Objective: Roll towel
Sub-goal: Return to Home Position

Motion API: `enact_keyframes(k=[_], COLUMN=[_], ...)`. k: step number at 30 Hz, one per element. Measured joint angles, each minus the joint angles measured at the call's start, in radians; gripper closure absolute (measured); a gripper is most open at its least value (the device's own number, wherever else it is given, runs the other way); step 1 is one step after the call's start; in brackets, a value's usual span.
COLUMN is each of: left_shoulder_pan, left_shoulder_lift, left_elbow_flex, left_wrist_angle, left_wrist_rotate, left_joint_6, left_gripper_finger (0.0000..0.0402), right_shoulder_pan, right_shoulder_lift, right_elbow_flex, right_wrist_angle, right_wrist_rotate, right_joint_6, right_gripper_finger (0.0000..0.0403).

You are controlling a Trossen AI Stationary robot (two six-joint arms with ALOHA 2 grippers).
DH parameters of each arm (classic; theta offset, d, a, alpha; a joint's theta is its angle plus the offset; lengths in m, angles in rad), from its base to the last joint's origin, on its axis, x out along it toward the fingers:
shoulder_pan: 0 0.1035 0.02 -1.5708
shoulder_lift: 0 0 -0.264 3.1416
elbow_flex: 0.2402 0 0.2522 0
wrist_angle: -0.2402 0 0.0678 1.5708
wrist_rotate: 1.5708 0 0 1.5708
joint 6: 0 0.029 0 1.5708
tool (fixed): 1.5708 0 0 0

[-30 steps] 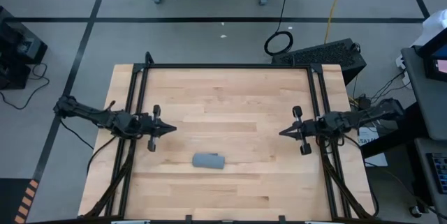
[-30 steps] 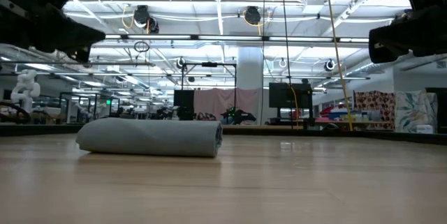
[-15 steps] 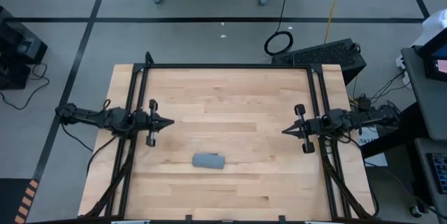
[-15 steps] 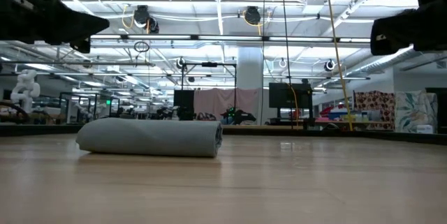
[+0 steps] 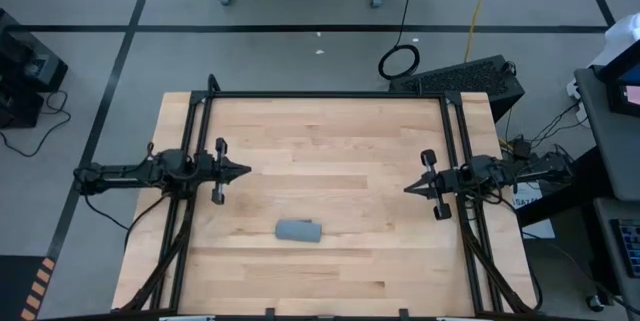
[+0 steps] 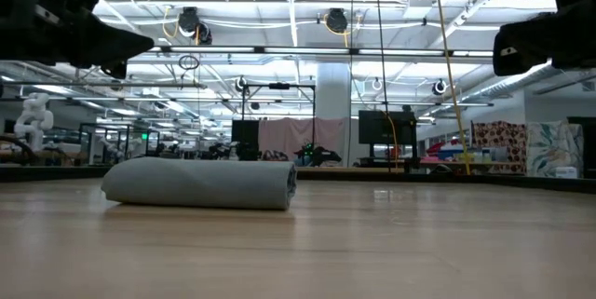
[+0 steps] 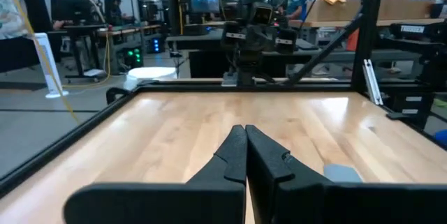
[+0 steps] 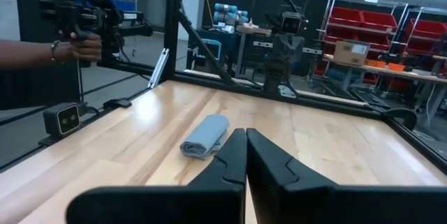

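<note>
Overhead and table-level views share the towel (image 5: 298, 230).

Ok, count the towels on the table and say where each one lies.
1. The towel lies rolled on the table, mid-width, clear of the shut left gripper and right gripper; no other seems hidden.

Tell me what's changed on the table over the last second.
The left gripper edged slightly away from the rolled towel as its arm straightened. The right gripper pulled back a little toward its own side. Both stayed shut and empty, and the towel did not move.
</note>
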Motion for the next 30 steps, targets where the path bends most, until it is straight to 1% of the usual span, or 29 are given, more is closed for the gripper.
enact_keyframes(k=[10,11,14,16,20,30], left_shoulder_pan=[0.007,0.007,0.007,0.007,0.007,0.007], left_shoulder_lift=[0.000,0.000,0.002,0.002,0.002,0.003], left_elbow_flex=[0.000,0.000,0.000,0.000,0.000,-0.001], left_wrist_angle=[-0.001,-0.001,-0.001,-0.001,0.002,0.008], left_wrist_rotate=[0.001,0.001,0.001,0.001,0.000,0.000], left_joint_6=[-0.047,-0.054,-0.054,-0.053,-0.053,-0.053], left_gripper_finger=[0.0396,0.0393,0.0390,0.0389,0.0388,0.0386], right_shoulder_pan=[0.001,0.001,0.000,0.000,0.000,0.000], right_shoulder_lift=[0.000,0.000,0.000,0.000,0.000,0.000], right_elbow_flex=[0.000,0.000,0.000,0.000,0.000,0.000], right_wrist_angle=[0.005,0.010,0.016,0.026,0.036,0.035], right_wrist_rotate=[0.013,0.029,0.127,0.158,0.157,0.160], right_joint_6=[-0.025,-0.026,-0.043,-0.063,-0.070,0.028], right_gripper_finger=[0.0403,0.0403,0.0403,0.0403,0.0403,0.0403])
